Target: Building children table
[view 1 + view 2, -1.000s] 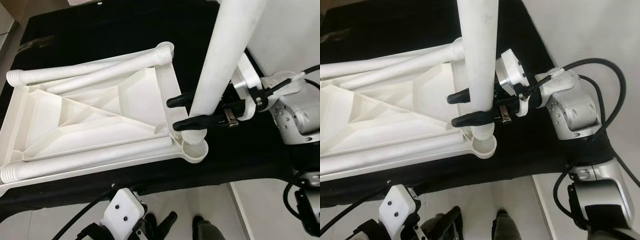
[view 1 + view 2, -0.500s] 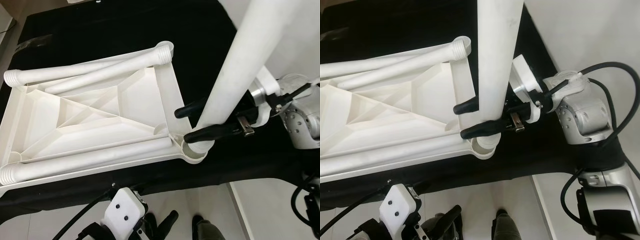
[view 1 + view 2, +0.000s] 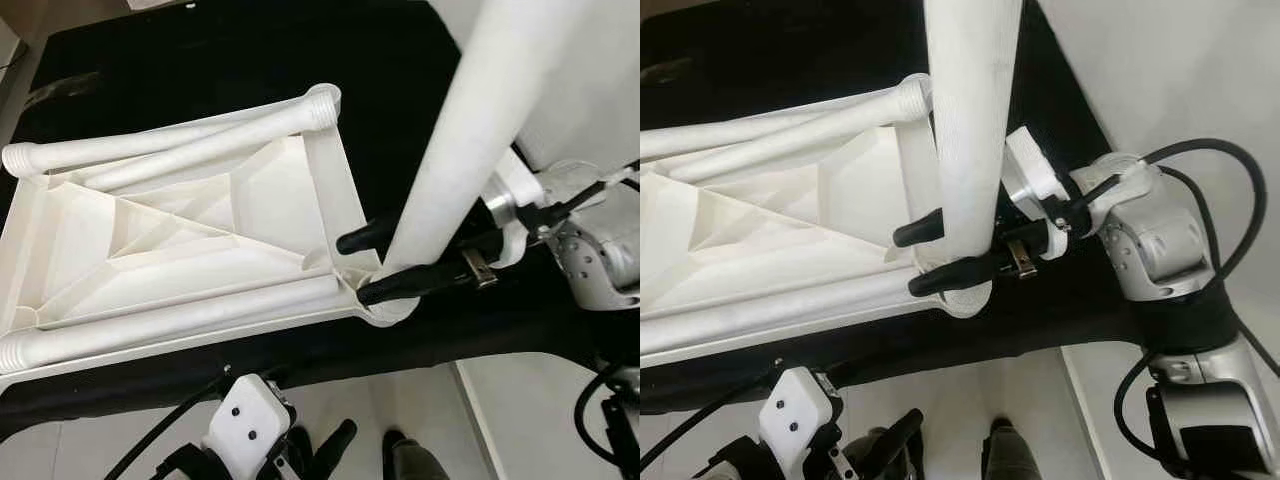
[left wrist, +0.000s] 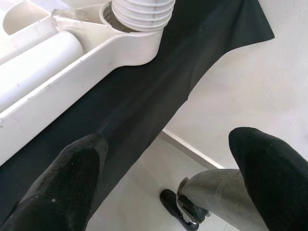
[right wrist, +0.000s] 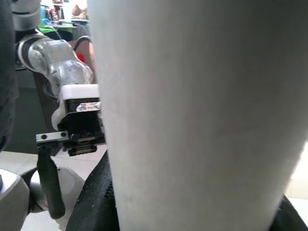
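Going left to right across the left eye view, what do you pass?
Upturned white tabletop on the black cloth → upright white table leg gripped by the right gripper → the silver right arm.

No text, label or number can be read anywhere here.
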Controlling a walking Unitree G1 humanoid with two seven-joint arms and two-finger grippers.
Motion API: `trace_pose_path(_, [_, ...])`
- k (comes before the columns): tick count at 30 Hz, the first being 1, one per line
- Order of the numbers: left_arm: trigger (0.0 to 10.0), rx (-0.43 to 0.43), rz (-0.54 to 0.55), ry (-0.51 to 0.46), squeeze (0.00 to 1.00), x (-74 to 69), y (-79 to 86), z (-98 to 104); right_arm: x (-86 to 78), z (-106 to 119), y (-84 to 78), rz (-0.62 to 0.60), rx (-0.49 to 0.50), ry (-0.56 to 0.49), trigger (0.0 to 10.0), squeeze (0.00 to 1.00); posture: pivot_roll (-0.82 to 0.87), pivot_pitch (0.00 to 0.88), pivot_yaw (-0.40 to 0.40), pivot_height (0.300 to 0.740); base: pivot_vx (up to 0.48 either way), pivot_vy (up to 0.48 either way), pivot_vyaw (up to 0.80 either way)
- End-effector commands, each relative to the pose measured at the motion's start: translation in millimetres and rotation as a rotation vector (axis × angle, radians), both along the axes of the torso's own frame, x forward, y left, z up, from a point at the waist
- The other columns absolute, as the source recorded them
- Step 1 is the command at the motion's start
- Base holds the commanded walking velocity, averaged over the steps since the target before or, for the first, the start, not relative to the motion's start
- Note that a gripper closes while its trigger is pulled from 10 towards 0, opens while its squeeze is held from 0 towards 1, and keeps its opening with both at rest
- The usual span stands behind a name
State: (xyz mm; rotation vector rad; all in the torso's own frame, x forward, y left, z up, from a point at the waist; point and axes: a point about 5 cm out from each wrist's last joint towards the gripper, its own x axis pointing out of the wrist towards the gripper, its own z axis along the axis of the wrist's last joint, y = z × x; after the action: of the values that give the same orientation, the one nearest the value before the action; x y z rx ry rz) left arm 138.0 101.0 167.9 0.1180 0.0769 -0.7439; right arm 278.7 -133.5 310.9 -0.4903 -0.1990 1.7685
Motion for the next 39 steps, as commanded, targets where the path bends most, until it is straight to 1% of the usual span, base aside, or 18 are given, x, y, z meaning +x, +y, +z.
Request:
trace_pose_path(1, [10.0, -0.003, 0.007, 0.025, 0.0, -1.6, -0.2, -4, 7.3, -19, 4.6, -0.052, -0.055, 0.043, 10.0, 0.0, 0.0, 0.373, 0.097, 0.74, 0.0, 0.0, 0.0])
trace_pose_path(8, [10.0, -0.007, 0.01, 0.023, 0.0, -1.6, -0.7, -4, 10.9, -16, 3.2, -0.077, -0.054, 0.027, 10.0, 0.0, 0.0, 0.373, 0.095, 0.74, 0.0, 0.0, 0.0])
trace_pose_path(13, [10.0, -0.009, 0.007, 0.025, 0.0, -1.8, -1.1, -4, 15.3, -11, 4.8, -0.11, -0.029, 0.011, 10.0, 0.0, -0.01, 0.373, 0.097, 0.74, 0.0, 0.0, 0.0])
trace_pose_path(20, [10.0, -0.011, 0.006, 0.026, 0.0, -1.9, -1.2, -4, 15.5, -9, 6.7, -0.112, -0.01, 0.016, 10.0, 0.0, 0.0, 0.369, 0.096, 0.74, 0.0, 0.0, 0.0])
trace_pose_path(27, [10.0, -0.01, 0.005, 0.028, 0.0, -2.5, -1.6, -4, 11.8, -11, 5.9, -0.086, -0.025, 0.03, 10.0, 0.0, -0.01, 0.36, 0.097, 0.74, 0.0, 0.0, 0.0])
trace_pose_path(30, [10.0, -0.011, 0.003, 0.03, 0.0, -3.2, -1.7, -5, 1.9, -16, 1.6, -0.023, -0.075, 0.062, 10.0, 0.0, -0.01, 0.356, 0.096, 0.74, 0.0, 0.0, 0.0])
trace_pose_path(32, [10.0, -0.012, 0.002, 0.03, 0.0, -3.3, -1.9, -5, -0.4, -17, 0.5, -0.011, -0.085, 0.072, 10.0, 0.0, -0.01, 0.357, 0.095, 0.74, 0.0, 0.0, 0.0])
trace_pose_path(39, [10.0, -0.014, 0.0, 0.03, 0.0, -3.2, -2.2, -4, -3.1, -20, -1.3, 0.002, -0.109, 0.088, 10.0, 0.0, -0.01, 0.362, 0.096, 0.74, 0.0, 0.0, 0.0])
